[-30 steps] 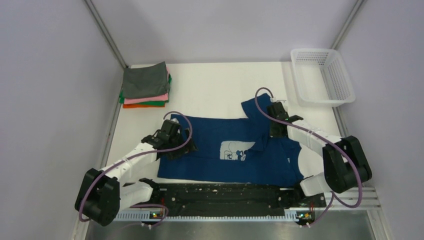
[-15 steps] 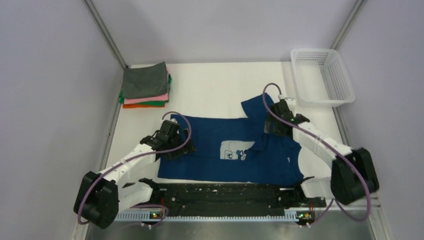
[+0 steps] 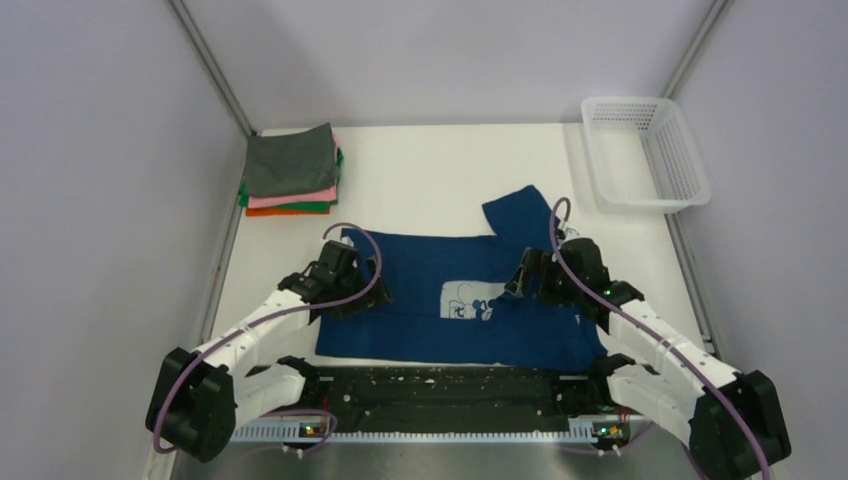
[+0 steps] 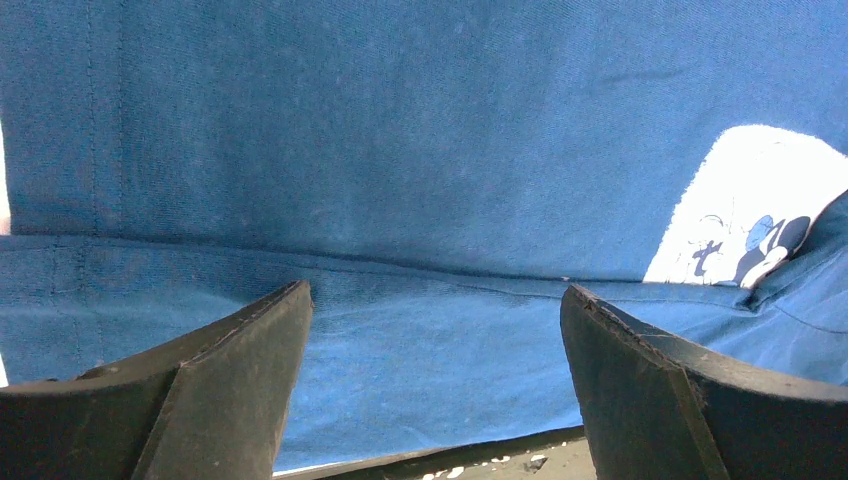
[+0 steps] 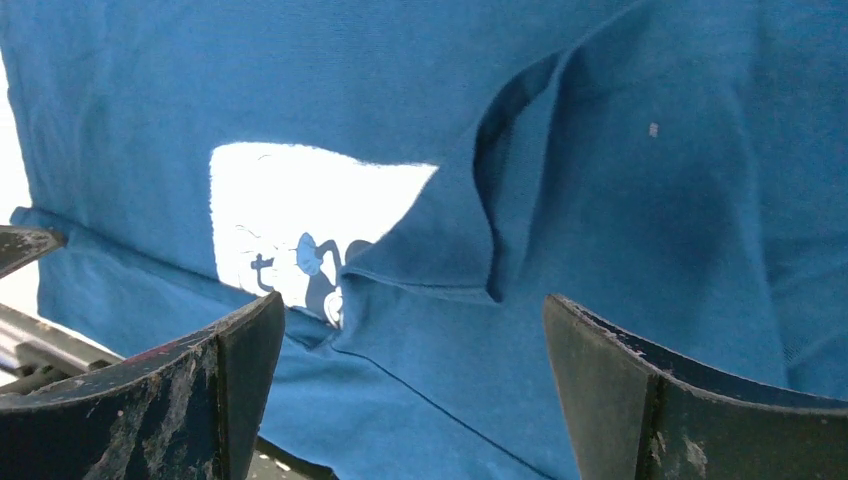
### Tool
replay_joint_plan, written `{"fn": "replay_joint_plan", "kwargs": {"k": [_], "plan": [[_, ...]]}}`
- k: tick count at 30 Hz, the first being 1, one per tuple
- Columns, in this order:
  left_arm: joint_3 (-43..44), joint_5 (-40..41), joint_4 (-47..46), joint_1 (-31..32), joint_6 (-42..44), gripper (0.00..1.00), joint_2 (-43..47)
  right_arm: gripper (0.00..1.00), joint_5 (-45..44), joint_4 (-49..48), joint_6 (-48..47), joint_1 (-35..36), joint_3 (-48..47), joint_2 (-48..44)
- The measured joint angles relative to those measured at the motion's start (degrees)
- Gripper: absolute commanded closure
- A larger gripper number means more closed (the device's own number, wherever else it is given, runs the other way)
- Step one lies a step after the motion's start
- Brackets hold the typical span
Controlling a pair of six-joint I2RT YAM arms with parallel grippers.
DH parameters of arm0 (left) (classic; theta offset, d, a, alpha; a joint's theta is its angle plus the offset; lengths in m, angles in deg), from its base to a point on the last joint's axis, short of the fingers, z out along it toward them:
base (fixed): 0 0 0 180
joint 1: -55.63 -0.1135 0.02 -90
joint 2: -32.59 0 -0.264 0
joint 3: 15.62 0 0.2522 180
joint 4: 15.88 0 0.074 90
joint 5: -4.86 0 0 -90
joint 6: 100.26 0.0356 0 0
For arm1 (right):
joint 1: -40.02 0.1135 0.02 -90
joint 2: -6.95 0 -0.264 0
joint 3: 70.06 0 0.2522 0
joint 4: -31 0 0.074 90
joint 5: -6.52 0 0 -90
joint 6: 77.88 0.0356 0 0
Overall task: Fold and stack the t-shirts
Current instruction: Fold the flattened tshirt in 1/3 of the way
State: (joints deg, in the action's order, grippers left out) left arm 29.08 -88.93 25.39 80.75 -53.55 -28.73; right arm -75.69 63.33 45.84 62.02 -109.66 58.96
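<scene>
Chest print [image 5: 290, 200] partly beneath t-shirt fold [image 5: 440, 235]

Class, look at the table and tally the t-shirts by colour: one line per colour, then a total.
Navy blue t-shirt: 1
Grey t-shirt: 1
Pink t-shirt: 1
Green t-shirt: 1
Orange t-shirt: 1
Total: 5

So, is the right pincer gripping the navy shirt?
No, the right pincer stands wide open, with nothing of the navy shirt pinched between.
</scene>
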Motion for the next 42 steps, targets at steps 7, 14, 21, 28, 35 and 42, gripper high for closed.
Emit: {"fn": "replay_joint_plan", "kwargs": {"k": [7,14,21,28,35,42], "plan": [[-0.31,0.00,0.11,0.00,-0.02,0.01,0.44,0.02,3.96,-8.41,1.01,0.00,0.09,8.55],[-0.37,0.07,0.68,0.00,-0.04,0.01,0.46,0.02,4.13,-11.19,1.27,0.00,0.09,12.63],[-0.61,0.20,0.76,0.00,-0.02,0.01,0.94,0.05,2.60,-9.73,1.36,0.00,0.09,9.62],[-0.63,0.20,0.76,0.00,-0.02,0.01,0.94,0.26,0.17,-4.63,0.85,0.00,0.37,5.75],[-0.63,0.20,0.76,0.00,-0.04,0.01,0.94,0.52,-0.13,-4.04,0.55,0.00,0.72,8.85],[-0.63,0.22,0.74,0.00,-0.07,0.01,0.92,0.76,-1.51,-4.59,0.31,0.00,0.66,13.16]]}}
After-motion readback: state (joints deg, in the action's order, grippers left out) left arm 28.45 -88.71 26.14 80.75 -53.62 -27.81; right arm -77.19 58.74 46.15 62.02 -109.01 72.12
